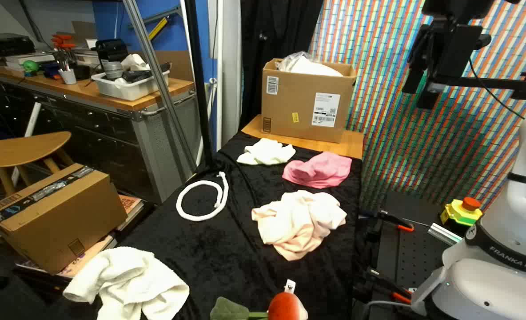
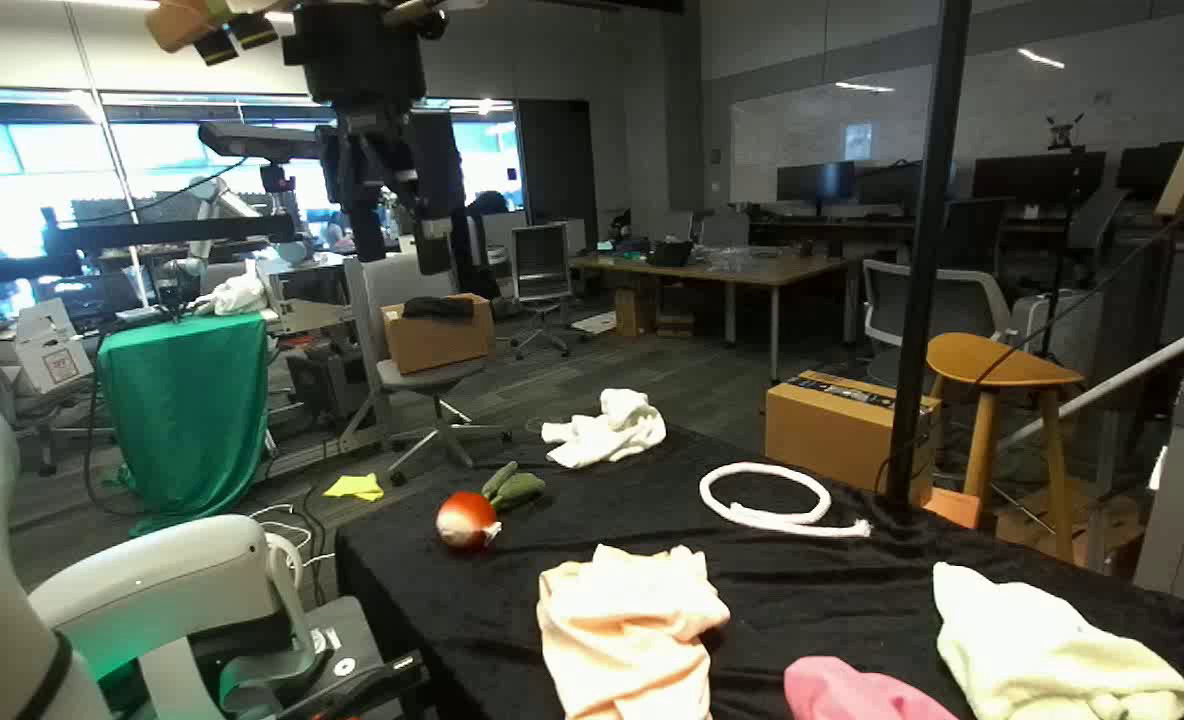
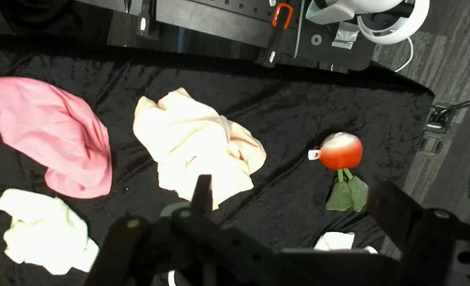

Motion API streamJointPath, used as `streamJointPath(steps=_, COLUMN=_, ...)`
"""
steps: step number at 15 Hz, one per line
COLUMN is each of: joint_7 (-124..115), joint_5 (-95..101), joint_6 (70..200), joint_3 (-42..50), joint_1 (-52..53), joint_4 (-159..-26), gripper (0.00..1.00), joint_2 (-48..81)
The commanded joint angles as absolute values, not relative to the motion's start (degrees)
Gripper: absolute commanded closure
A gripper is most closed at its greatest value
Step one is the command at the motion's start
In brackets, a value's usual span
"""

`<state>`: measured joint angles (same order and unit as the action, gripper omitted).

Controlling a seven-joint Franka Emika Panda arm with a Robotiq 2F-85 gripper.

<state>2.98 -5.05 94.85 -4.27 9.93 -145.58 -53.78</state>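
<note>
My gripper (image 3: 290, 184) is open, high over the black-draped table, with nothing between its fingers. In both exterior views the gripper (image 1: 420, 93) (image 2: 402, 250) hangs in the air, touching nothing. Below lies a crumpled peach cloth (image 1: 298, 222) (image 3: 191, 143), mid-table. A red-and-white plush vegetable with green leaves (image 2: 467, 522) (image 3: 340, 153) rests near one table end. Toward the opposite end are a pink cloth (image 1: 318, 170) (image 3: 56, 139) and a pale greenish-white cloth (image 1: 266, 152) (image 3: 46, 232). A white cloth (image 1: 127, 284) (image 2: 612, 430) lies bunched at a table corner.
A white rope (image 1: 196, 218) (image 2: 822, 528) lies curled on the table near a black upright pole (image 2: 920, 260). A cardboard box (image 1: 307, 102) stands at the table's end. Clamps and an emergency stop button (image 1: 470, 204) sit by the arm's base (image 1: 494, 284).
</note>
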Motion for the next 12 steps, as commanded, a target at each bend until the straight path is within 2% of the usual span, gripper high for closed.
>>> streamJointPath(steps=1, joint_7=3.3, joint_5=-5.4, joint_6=94.7, joint_3=-4.6, joint_1=9.4, joint_4=-145.2, gripper=0.0, joint_2=-53.8)
streamJointPath(steps=7, joint_7=2.5, joint_5=-5.1, joint_6=95.7, joint_3=-7.0, joint_1=9.8, joint_4=-142.4, gripper=0.0, joint_2=-49.6)
streamJointPath(steps=12, joint_7=0.5, joint_5=-4.2, joint_6=102.9, joint_3=-14.4, joint_1=11.0, joint_4=-136.3, gripper=0.0, joint_2=-39.0)
